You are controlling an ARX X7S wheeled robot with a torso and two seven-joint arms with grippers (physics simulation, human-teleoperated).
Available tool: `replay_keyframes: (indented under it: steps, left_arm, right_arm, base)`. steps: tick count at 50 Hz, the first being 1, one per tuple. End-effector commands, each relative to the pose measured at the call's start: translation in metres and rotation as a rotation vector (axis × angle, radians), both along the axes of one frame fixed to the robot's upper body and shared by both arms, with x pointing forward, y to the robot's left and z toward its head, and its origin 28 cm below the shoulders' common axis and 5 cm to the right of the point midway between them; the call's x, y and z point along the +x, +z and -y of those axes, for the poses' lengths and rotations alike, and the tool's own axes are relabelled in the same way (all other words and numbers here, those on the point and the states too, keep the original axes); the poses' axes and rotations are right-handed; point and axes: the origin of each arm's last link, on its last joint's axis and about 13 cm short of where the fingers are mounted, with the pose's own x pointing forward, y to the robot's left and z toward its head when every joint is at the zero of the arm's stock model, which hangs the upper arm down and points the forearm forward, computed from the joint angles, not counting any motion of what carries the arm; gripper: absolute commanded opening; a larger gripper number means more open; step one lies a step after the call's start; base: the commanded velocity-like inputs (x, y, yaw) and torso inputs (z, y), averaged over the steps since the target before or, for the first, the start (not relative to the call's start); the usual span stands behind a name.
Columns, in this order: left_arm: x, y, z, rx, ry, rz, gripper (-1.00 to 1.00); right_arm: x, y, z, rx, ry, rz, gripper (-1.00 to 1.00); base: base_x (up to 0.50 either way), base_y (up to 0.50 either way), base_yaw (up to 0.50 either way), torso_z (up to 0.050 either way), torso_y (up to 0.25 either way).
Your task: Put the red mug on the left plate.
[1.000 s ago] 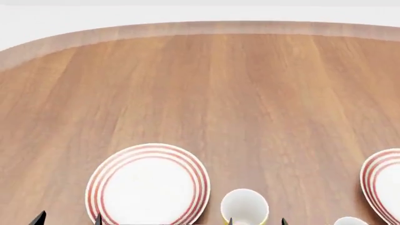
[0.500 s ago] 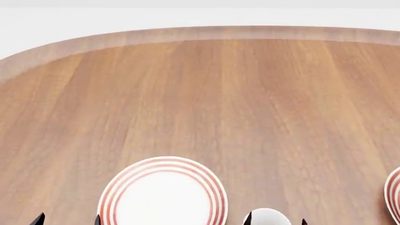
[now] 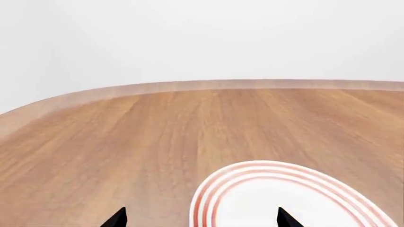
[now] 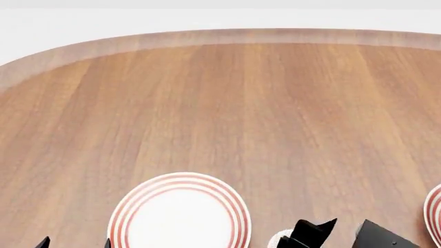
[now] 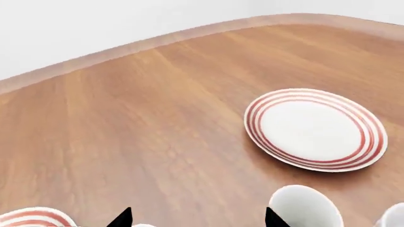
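Observation:
The red mug is out of view. The left plate (image 4: 179,214), white with red rings, lies near the table's front edge; the left wrist view shows it (image 3: 284,198) too. My left gripper (image 3: 202,218) is open just short of the plate, one fingertip (image 3: 287,218) over the plate and the other over bare wood. In the head view only its tips (image 4: 74,243) show, left of the plate. My right gripper (image 5: 197,219) is open and empty over the wood. In the head view it (image 4: 341,236) sits right of the left plate.
The right plate (image 5: 315,128) lies beyond the right gripper; its edge (image 4: 435,214) shows at far right. A white mug (image 5: 306,208) stands close beside one right fingertip, another pale mug rim (image 5: 394,217) past it. A white rim (image 4: 279,238) peeks beside the right gripper.
The head view tilted up and shifted a second ago. Since then the right gripper has risen into view, covering the mug seen there before. The left gripper has held still.

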Motion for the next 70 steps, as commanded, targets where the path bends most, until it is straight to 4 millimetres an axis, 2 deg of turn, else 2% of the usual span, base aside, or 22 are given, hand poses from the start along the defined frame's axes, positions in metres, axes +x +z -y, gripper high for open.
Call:
replay_keyframes:
  steps: [1, 12, 26, 27, 35, 45, 53, 70]
  left_arm:
    - [0.000, 0.000, 0.000, 0.000, 0.000, -0.001, 1.00]
    - [0.000, 0.000, 0.000, 0.003, -0.002, 0.000, 1.00]
    - [-0.001, 0.000, 0.000, 0.005, -0.004, 0.001, 1.00]
    - [-0.001, 0.000, 0.001, 0.005, -0.004, 0.000, 1.00]
    - [0.000, 0.000, 0.001, 0.006, -0.006, 0.000, 1.00]
    - [0.000, 0.000, 0.001, 0.002, -0.009, 0.002, 1.00]
    - [0.000, 0.000, 0.001, 0.004, -0.007, 0.000, 1.00]
    - [-0.001, 0.000, 0.001, 0.006, -0.007, 0.000, 1.00]
  right_arm:
    - [-0.004, 0.024, 0.001, 0.071, -0.147, -0.042, 1.00]
    - [-0.007, 0.033, 0.001, 0.161, -0.222, -0.060, 1.00]
    - [-0.002, 0.029, 0.000, 0.202, -0.229, -0.087, 1.00]
    - [0.003, 0.028, 0.003, 0.252, -0.266, -0.104, 1.00]
    - [0.014, 0.032, 0.003, 0.332, -0.302, -0.117, 1.00]
    - [0.032, 0.040, 0.008, 0.372, -0.354, -0.128, 1.00]
    - [0.046, 0.037, 0.013, 0.412, -0.409, -0.139, 1.00]
    - [0.053, 0.025, 0.019, 0.479, -0.467, -0.165, 1.00]
  base:
    - [0.00, 0.00, 0.00, 0.000, 0.000]
    - [0.00, 0.00, 0.00, 0.000, 0.000]
    - [0.00, 0.00, 0.00, 0.000, 0.000]
    - [0.00, 0.00, 0.00, 0.000, 0.000]
    - [0.00, 0.00, 0.00, 0.000, 0.000]
    - [0.00, 0.00, 0.00, 0.000, 0.000]
    - [0.00, 0.00, 0.00, 0.000, 0.000]
    - [0.00, 0.00, 0.00, 0.000, 0.000]
